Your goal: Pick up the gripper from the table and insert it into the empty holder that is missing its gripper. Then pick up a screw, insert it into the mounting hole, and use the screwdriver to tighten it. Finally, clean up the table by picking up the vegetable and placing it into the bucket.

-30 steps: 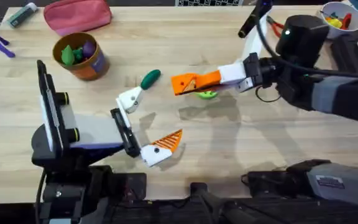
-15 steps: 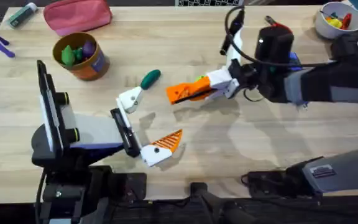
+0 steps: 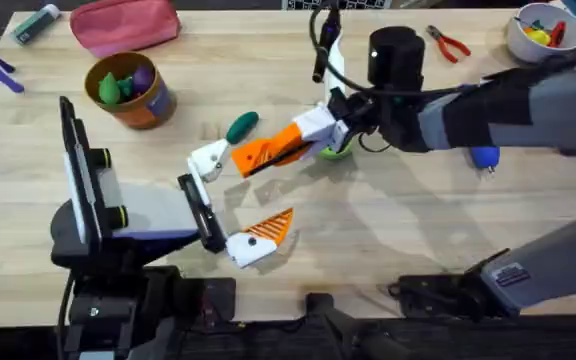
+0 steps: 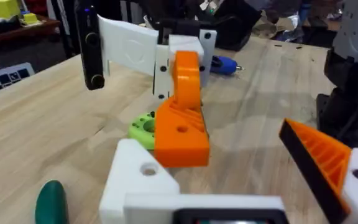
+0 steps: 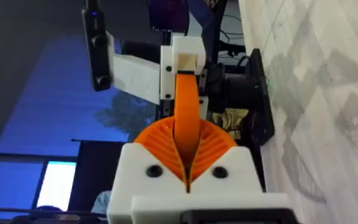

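Observation:
My right gripper [image 3: 293, 141] reaches across the middle and is shut on the orange ribbed gripper [image 3: 260, 154]. In the right wrist view the orange pads [image 5: 160, 140] clamp the gripper [image 5: 187, 106]. Its tip hangs right beside the bare white holder [image 3: 211, 157] on my left gripper [image 3: 236, 197], which stands open. The mounting hole [image 4: 148, 168] shows dark in the holder [image 4: 138, 186], just below the gripper [image 4: 180, 134]. The dark-green vegetable [image 3: 241, 126] lies behind the holder. The orange-brown bucket [image 3: 128, 90] stands at the far left. The blue screwdriver [image 3: 484, 157] peeks from behind the right arm.
A green disc with holes [image 3: 334, 151] lies under the right wrist. Red pliers [image 3: 449, 43] and a white bowl [image 3: 543, 30] are at the far right. A pink pouch [image 3: 123, 25] lies at the back left.
My right arm has swung left across the table with the orange gripper, from near the green disc to beside the bare holder. The left arm has stayed still.

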Controlling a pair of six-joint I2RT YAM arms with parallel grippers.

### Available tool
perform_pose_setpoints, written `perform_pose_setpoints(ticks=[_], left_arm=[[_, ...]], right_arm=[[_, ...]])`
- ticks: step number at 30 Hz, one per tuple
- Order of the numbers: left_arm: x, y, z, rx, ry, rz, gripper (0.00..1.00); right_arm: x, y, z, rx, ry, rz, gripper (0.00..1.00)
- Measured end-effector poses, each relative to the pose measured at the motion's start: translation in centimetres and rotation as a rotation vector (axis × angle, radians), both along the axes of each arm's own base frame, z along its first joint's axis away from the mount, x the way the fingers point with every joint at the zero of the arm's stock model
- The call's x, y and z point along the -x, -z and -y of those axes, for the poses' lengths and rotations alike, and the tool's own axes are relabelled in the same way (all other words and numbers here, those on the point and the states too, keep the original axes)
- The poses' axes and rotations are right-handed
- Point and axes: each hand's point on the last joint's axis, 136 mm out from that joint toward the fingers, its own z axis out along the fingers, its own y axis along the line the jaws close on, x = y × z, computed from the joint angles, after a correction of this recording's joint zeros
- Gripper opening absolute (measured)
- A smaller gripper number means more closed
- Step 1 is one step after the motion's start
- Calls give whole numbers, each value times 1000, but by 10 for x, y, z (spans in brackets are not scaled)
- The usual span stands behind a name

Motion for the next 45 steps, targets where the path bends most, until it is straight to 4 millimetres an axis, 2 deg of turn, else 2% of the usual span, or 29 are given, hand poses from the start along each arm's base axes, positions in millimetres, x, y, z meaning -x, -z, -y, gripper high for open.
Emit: perform_pose_setpoints(ticks=[6,45], left_arm=[[0,0,0,0,0,0,985],[0,0,0,0,0,0,987]], right_arm=[[6,1,-4,-7,-19,16,9],[6,3,-12,-14,-4,69,9]])
